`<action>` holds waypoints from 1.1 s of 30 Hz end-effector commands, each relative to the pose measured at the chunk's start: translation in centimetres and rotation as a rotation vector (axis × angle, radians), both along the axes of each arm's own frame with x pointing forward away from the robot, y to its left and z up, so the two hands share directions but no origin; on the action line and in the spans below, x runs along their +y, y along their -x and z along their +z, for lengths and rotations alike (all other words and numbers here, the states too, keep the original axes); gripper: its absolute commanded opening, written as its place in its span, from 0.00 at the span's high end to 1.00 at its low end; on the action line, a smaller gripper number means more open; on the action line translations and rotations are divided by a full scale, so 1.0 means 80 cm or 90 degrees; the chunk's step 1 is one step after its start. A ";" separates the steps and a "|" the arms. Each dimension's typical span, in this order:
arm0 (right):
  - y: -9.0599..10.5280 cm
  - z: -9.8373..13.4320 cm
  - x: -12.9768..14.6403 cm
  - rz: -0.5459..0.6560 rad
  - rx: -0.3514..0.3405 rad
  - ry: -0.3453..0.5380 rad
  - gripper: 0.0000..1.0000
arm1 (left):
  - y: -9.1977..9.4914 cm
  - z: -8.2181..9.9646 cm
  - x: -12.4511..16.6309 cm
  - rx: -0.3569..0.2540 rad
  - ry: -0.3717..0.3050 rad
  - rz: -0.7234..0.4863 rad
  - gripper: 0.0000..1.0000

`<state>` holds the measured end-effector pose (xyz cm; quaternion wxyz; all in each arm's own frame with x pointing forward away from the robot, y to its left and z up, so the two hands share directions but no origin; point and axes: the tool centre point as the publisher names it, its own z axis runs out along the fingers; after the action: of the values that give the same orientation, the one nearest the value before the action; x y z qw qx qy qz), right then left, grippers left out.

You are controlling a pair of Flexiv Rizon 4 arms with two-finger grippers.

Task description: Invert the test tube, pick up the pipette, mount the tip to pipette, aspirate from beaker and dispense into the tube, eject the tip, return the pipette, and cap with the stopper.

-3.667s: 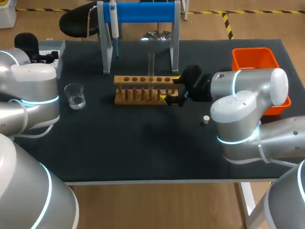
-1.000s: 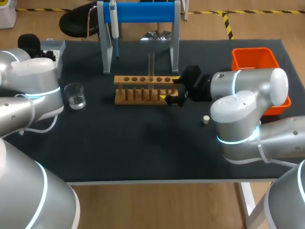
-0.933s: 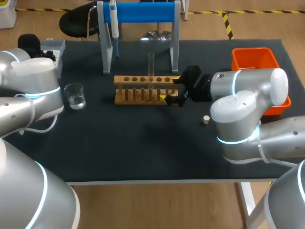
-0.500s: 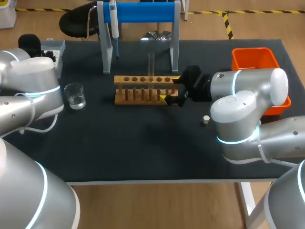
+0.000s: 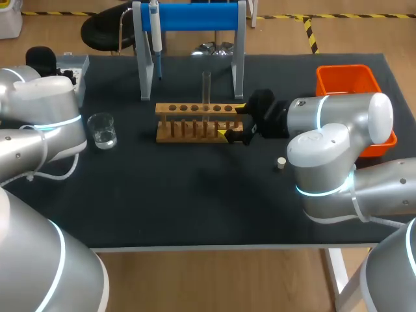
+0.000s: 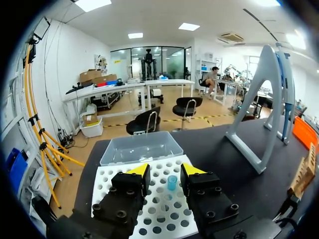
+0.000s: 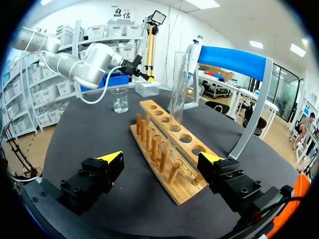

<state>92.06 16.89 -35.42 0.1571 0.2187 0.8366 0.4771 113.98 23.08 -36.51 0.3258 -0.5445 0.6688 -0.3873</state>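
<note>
Left wrist view shows your left tool [image 6: 165, 172] open above the white tip rack [image 6: 104, 180] at the far left corner of the counter [image 5: 195, 208], a blue tip [image 6: 172, 182] between its fingers. Your right tool [image 7: 162, 158] gapes wide at the right end of the wooden rack [image 7: 185, 186], with the test tube [image 7: 177, 94] upright in that rack.

Bare black mat [image 5: 195, 208] stretches along the near edge, broken only by the small stopper [image 5: 281, 162] beside the right arm [image 5: 338, 123], while the wooden rack [image 5: 195, 123] and its one upright test tube [image 5: 206, 88] bar the middle, hemmed behind by the legs of the blue pipette stand [image 5: 188, 16]. The right gripper [image 5: 233, 120], fingers spread wide, crowds the rack's right end; the beaker [image 5: 102, 130] stands apart off its left end. At left rear, the left gripper [image 6: 166, 172] hangs open over the white tip rack [image 6: 164, 214], a blue tip [image 6: 172, 182] between its fingers.
</note>
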 end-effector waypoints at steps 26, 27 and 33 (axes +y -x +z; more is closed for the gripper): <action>0.000 0.000 0.000 0.000 0.001 0.000 0.00 | -0.002 -0.003 -0.003 0.006 -0.015 -0.015 0.67; 0.000 0.000 0.000 0.000 0.001 0.000 0.00 | -0.002 -0.003 -0.003 0.006 -0.015 -0.014 0.67; 0.000 0.000 0.000 0.000 0.001 0.000 0.00 | -0.001 -0.003 -0.002 0.007 -0.014 -0.012 0.71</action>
<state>92.06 16.89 -35.42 0.1571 0.2187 0.8366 0.4771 113.92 22.87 -36.76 0.3265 -0.5362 0.6785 -0.3816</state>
